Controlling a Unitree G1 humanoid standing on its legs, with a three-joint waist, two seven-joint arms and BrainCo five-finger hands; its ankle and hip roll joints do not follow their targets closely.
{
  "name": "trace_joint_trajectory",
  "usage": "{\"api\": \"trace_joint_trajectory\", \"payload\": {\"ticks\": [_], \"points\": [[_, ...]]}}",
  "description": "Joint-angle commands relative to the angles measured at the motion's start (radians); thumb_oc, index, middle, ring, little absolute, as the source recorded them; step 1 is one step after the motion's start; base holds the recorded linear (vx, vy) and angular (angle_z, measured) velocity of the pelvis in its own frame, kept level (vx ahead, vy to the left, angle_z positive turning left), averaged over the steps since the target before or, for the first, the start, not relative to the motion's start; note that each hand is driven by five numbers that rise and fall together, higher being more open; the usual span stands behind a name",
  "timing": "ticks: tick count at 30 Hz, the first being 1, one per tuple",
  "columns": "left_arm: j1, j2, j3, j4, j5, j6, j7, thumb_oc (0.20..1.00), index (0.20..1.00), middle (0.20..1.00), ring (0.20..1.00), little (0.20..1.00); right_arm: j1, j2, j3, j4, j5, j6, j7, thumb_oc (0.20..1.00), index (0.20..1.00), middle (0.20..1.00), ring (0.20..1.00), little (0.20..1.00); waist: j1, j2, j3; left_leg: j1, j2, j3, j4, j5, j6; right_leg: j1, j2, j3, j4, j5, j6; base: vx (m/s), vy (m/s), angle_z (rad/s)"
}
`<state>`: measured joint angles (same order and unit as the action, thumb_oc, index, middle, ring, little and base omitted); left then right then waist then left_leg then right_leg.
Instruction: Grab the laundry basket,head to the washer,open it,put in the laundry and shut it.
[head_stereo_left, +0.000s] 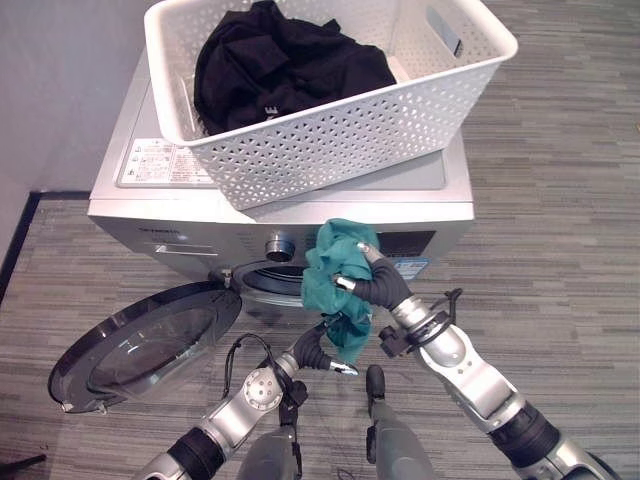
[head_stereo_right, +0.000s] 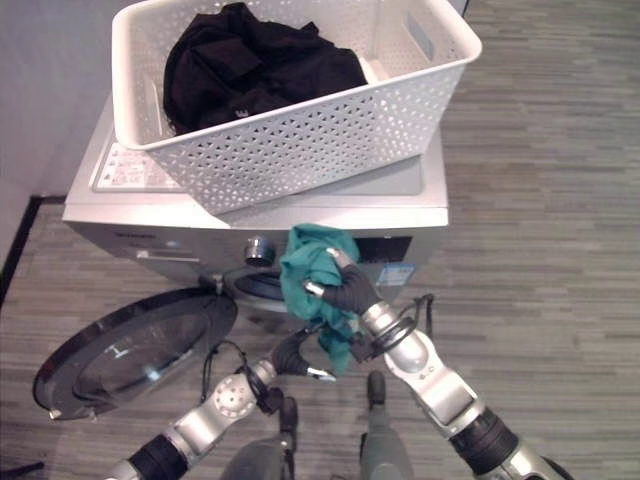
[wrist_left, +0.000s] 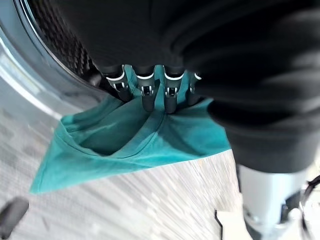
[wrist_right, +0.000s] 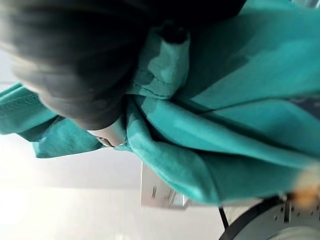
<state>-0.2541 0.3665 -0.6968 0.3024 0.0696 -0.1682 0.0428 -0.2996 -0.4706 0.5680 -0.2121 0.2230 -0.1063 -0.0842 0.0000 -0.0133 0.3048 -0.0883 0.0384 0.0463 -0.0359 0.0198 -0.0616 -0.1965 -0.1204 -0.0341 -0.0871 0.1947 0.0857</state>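
Observation:
A white lattice laundry basket (head_stereo_left: 330, 140) stands on top of the silver washer (head_stereo_left: 420, 190), with black clothes (head_stereo_left: 280, 60) piled inside it. The washer's round door (head_stereo_left: 140, 340) hangs open to the left, baring the drum opening (head_stereo_left: 268, 282). My right hand (head_stereo_left: 380, 285) is shut on a teal garment (head_stereo_left: 335, 265) and holds it up just in front of the opening. Below it, my left hand (head_stereo_left: 315, 350) is open beside the garment's hanging lower end. In the left wrist view the fingers (wrist_left: 148, 95) show against the teal cloth (wrist_left: 140, 145) beside the drum rim.
A grey wall runs along the washer's left side. Striped grey carpet (head_stereo_left: 560, 200) lies to the right of the washer and in front of it. The open door takes up the floor space at the lower left.

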Motion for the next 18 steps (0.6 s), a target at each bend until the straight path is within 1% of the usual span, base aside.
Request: {"api": "trace_joint_trajectory", "payload": {"ticks": [1, 2, 3, 4, 5, 6, 7, 10, 12, 13, 15, 16, 17, 18], "points": [[-0.084, -0.011, -0.057, 0.036, 0.168, -0.057, 0.072, 1.0, 1.0, 1.0, 1.0, 1.0, -0.08, 0.046, -0.023, -0.078, 0.057, -0.103, -0.017, 0.2, 0.2, 0.2, 0.2, 0.2, 0.016, -0.055, -0.004, -0.054, -0.016, -0.045, 0.118, -0.138, 0.044, 0.008, -0.074, -0.008, 0.056, -0.103, 0.063, -0.05, 0.0, 0.07], [-0.13, -0.007, -0.082, 0.052, 0.265, -0.061, 0.1, 1.0, 1.0, 1.0, 1.0, 1.0, -0.091, 0.051, -0.012, -0.076, 0.058, -0.106, -0.02, 0.2, 0.2, 0.2, 0.2, 0.2, 0.016, -0.058, -0.002, -0.059, -0.016, -0.045, 0.115, -0.135, 0.042, 0.004, -0.073, -0.007, 0.056, -0.103, 0.064, -0.03, 0.0, 0.05], [-0.133, -0.011, -0.084, 0.059, 0.272, -0.063, 0.106, 1.0, 1.0, 1.0, 1.0, 1.0, -0.094, 0.052, -0.014, -0.073, 0.058, -0.106, -0.021, 0.2, 0.2, 0.2, 0.2, 0.2, 0.017, -0.058, 0.0, -0.06, -0.016, -0.045, 0.115, -0.134, 0.042, 0.003, -0.074, -0.007, 0.057, -0.103, 0.064, -0.03, 0.003, 0.01], [-0.21, -0.013, -0.118, 0.097, 0.383, -0.057, 0.131, 1.0, 1.0, 1.0, 1.0, 1.0, -0.112, 0.057, 0.0, -0.067, 0.052, -0.112, -0.025, 0.2, 0.2, 0.2, 0.2, 0.2, 0.014, -0.061, 0.003, -0.065, -0.015, -0.046, 0.11, -0.131, 0.04, -0.002, -0.073, -0.006, 0.056, -0.104, 0.065, 0.0, 0.0, 0.0], [-0.213, -0.016, -0.12, 0.102, 0.387, -0.058, 0.135, 1.0, 1.0, 1.0, 1.0, 1.0, -0.115, 0.057, -0.001, -0.065, 0.052, -0.113, -0.025, 0.2, 0.2, 0.2, 0.2, 0.2, 0.014, -0.061, 0.004, -0.065, -0.015, -0.047, 0.11, -0.131, 0.04, -0.003, -0.073, -0.007, 0.057, -0.104, 0.065, -0.04, -0.004, 0.03], [-0.274, -0.032, -0.138, 0.156, 0.494, -0.034, 0.177, 1.0, 1.0, 1.0, 1.0, 1.0, -0.128, 0.061, 0.008, -0.051, 0.049, -0.119, -0.03, 0.2, 0.2, 0.2, 0.2, 0.2, 0.013, -0.064, 0.01, -0.073, -0.015, -0.052, 0.105, -0.125, 0.038, -0.01, -0.073, -0.008, 0.058, -0.105, 0.065, -0.04, -0.008, 0.02], [-0.294, -0.036, -0.137, 0.175, 0.524, -0.018, 0.188, 1.0, 1.0, 1.0, 1.0, 1.0, -0.131, 0.065, 0.01, -0.049, 0.05, -0.12, -0.033, 0.2, 0.2, 0.2, 0.2, 0.2, 0.013, -0.064, 0.012, -0.074, -0.014, -0.054, 0.101, -0.123, 0.037, -0.012, -0.073, -0.009, 0.059, -0.106, 0.066, -0.04, -0.018, 0.02], [-0.305, -0.035, -0.12, 0.185, 0.552, -0.005, 0.204, 1.0, 1.0, 1.0, 1.0, 1.0, -0.136, 0.061, 0.006, -0.048, 0.048, -0.12, -0.031, 0.2, 0.2, 0.2, 0.2, 0.2, 0.015, -0.064, 0.016, -0.074, -0.013, -0.058, 0.094, -0.118, 0.035, -0.015, -0.072, -0.013, 0.06, -0.107, 0.066, 0.0, -0.014, 0.04], [-0.29, -0.015, -0.107, 0.155, 0.55, -0.001, 0.183, 1.0, 1.0, 1.0, 1.0, 1.0, -0.14, 0.059, 0.001, -0.048, 0.049, -0.113, -0.021, 0.2, 0.2, 0.2, 0.2, 0.2, 0.019, -0.063, 0.015, -0.071, -0.012, -0.062, 0.086, -0.117, 0.036, -0.015, -0.069, -0.013, 0.059, -0.107, 0.066, 0.0, -0.024, 0.06], [-0.251, 0.025, -0.088, 0.098, 0.542, -0.006, 0.153, 1.0, 1.0, 1.0, 1.0, 1.0, -0.143, 0.06, -0.011, -0.047, 0.056, -0.109, -0.014, 0.2, 0.2, 0.2, 0.2, 0.2, 0.027, -0.061, 0.014, -0.068, -0.009, -0.064, 0.079, -0.115, 0.036, -0.015, -0.064, -0.011, 0.059, -0.109, 0.065, 0.01, -0.03, 0.04], [-0.192, 0.07, -0.055, 0.037, 0.515, -0.014, 0.123, 1.0, 1.0, 1.0, 1.0, 1.0, -0.146, 0.059, -0.028, -0.043, 0.063, -0.105, -0.011, 0.2, 0.2, 0.2, 0.2, 0.2, 0.038, -0.054, 0.014, -0.063, -0.007, -0.065, 0.076, -0.115, 0.037, -0.013, -0.061, -0.01, 0.058, -0.111, 0.064, 0.01, -0.019, 0.01], [-0.143, 0.114, -0.029, -0.018, 0.498, -0.016, 0.098, 1.0, 1.0, 1.0, 1.0, 1.0, -0.141, 0.063, -0.037, -0.046, 0.069, -0.103, -0.008, 0.2, 0.2, 0.2, 0.2, 0.2, 0.042, -0.051, 0.011, -0.056, -0.004, -0.065, 0.072, -0.115, 0.037, -0.01, -0.058, -0.009, 0.058, -0.112, 0.062, 0.0, 0.0, 0.0], [-0.141, 0.117, -0.027, -0.021, 0.497, -0.015, 0.096, 1.0, 1.0, 1.0, 1.0, 1.0, -0.14, 0.064, -0.037, -0.046, 0.068, -0.102, -0.008, 0.2, 0.2, 0.2, 0.2, 0.2, 0.042, -0.052, 0.011, -0.056, -0.004, -0.065, 0.072, -0.115, 0.036, -0.009, -0.058, -0.009, 0.058, -0.112, 0.062, 0.04, -0.013, 0.0], [-0.056, 0.158, 0.013, -0.069, 0.458, -0.018, 0.062, 1.0, 1.0, 1.0, 1.0, 1.0, -0.138, 0.064, -0.052, -0.046, 0.069, -0.094, 0.0, 0.2, 0.2, 0.2, 0.2, 0.2, 0.054, -0.043, 0.011, -0.05, -0.002, -0.068, 0.07, -0.113, 0.037, -0.004, -0.055, -0.008, 0.056, -0.115, 0.06, 0.04, -0.012, 0.0]]}}
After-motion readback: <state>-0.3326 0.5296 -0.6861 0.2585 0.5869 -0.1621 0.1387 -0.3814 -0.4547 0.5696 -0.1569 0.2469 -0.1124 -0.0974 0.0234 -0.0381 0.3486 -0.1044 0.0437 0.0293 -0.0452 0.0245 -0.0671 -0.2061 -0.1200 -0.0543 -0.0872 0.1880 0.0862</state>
